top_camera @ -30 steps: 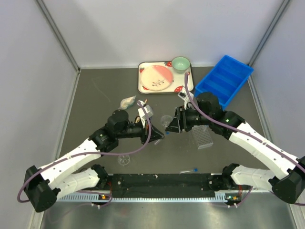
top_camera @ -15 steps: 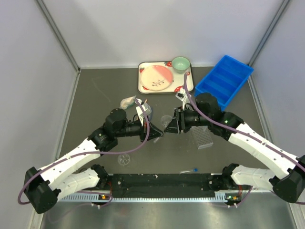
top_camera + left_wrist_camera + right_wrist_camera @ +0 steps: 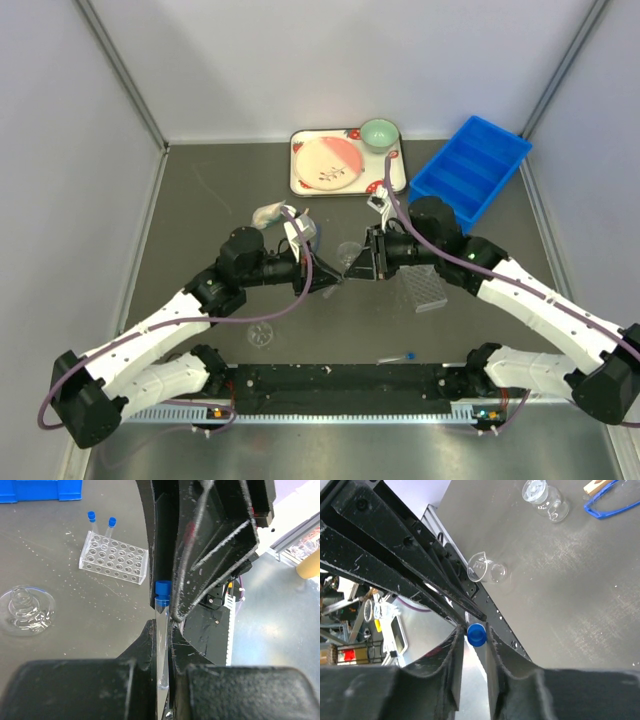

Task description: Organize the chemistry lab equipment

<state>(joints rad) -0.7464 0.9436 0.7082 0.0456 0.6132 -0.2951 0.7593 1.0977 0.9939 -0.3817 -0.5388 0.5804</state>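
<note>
My left gripper [image 3: 333,281] [image 3: 161,626] is shut on a thin clear blue-capped tube [image 3: 161,625], gripping it high on the glass, cap end pointing away. My right gripper [image 3: 352,268] [image 3: 473,630] meets it nose to nose above the table's middle. Its fingers stand close on either side of the tube's blue cap [image 3: 476,634], a sliver of gap still showing on the right. The clear tube rack [image 3: 427,289] [image 3: 115,557] lies right of the grippers and holds two capped tubes [image 3: 91,517]. A small beaker [image 3: 482,569] and a glass flask [image 3: 545,497] stand nearby.
A glass beaker [image 3: 262,334] [image 3: 25,607] sits near the front left, and a loose capped tube [image 3: 400,357] lies by the front rail. A blue bin [image 3: 470,168] and the strawberry-print tray [image 3: 296,185] are at the back. A blue ring [image 3: 610,511] lies beside a wooden stick [image 3: 595,486].
My right gripper's fingers have narrowed around the tube's cap. Both grippers have drifted slightly left. My left gripper has kept its hold on the tube.
</note>
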